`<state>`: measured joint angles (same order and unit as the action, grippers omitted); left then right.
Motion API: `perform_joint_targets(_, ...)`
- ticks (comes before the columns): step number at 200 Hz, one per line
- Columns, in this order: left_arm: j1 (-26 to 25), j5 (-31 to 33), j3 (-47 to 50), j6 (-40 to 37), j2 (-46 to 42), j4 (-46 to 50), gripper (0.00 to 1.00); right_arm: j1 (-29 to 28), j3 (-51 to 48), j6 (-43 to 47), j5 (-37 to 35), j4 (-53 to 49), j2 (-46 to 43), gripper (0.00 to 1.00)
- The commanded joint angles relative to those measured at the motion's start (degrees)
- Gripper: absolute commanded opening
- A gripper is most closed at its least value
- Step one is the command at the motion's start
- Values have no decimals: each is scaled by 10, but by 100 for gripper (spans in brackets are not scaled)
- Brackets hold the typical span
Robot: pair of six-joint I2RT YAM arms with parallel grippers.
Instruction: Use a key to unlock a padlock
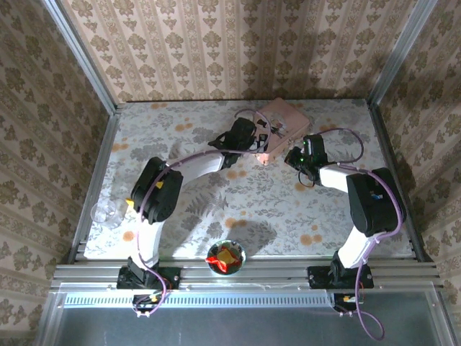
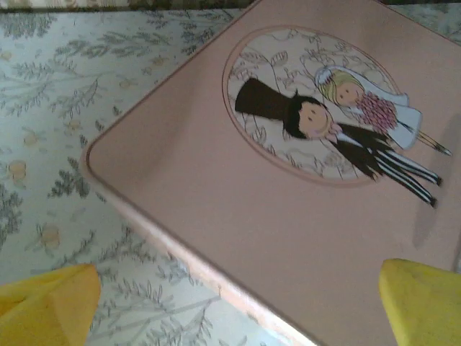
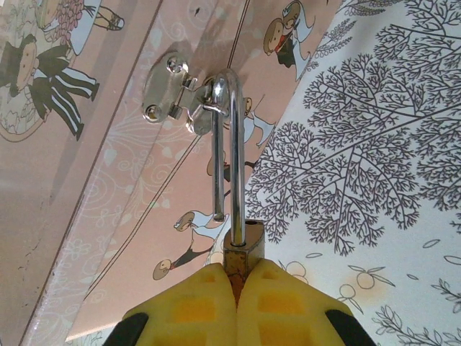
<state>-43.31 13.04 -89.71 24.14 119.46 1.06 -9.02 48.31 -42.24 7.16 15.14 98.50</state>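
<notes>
Right wrist view: right gripper (image 3: 239,282), its 2 yellow fingers closed tight on the padlock (image 3: 243,241) body. Shackle runs up through the hasp (image 3: 173,90) of the pink tin box (image 3: 108,187). Left gripper (image 2: 238,306) spread wide, empty, over the box lid.

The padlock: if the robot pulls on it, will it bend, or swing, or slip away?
Probably no bending: its shackle looks like solid shiny metal. The padlock would likely swing, since it hangs by that loop from the clasp on the pink box. It may be slippery, but the right hand pinches it.
</notes>
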Motion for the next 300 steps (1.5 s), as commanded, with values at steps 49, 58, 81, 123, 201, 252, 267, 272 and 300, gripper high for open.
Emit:
perform_joint_targets(49,12,35,-54,-73,51,131,100,3,-50,-25,4,34,-51,0)
perform_joint_targets(58,13,30,-40,-71,44,134,100,1,-61,-32,7,38,-59,0)
perform_joint_targets(81,11,-2,11,-68,13,137,100,-6,-100,-50,7,43,-92,0)
perform_joint_targets(123,-1,-19,91,-61,-45,122,100,-7,-158,-60,-10,48,-133,0)
perform_joint_targets(201,-12,-36,122,-40,-48,110,100,-7,-151,-105,-25,87,-118,0)
perform_joint_targets(252,-10,-55,185,-29,-79,65,100,-16,-153,-124,-62,78,-129,0)
perform_joint_targets(267,-8,-59,193,-29,-78,62,100,-21,-156,-131,-75,80,-132,0)
perform_joint_targets(272,-8,-61,194,-28,-76,63,100,-23,-157,-132,-79,81,-132,0)
perform_joint_targets(300,-2,-72,205,-21,-76,58,100,-29,-160,-141,-101,83,-132,0)
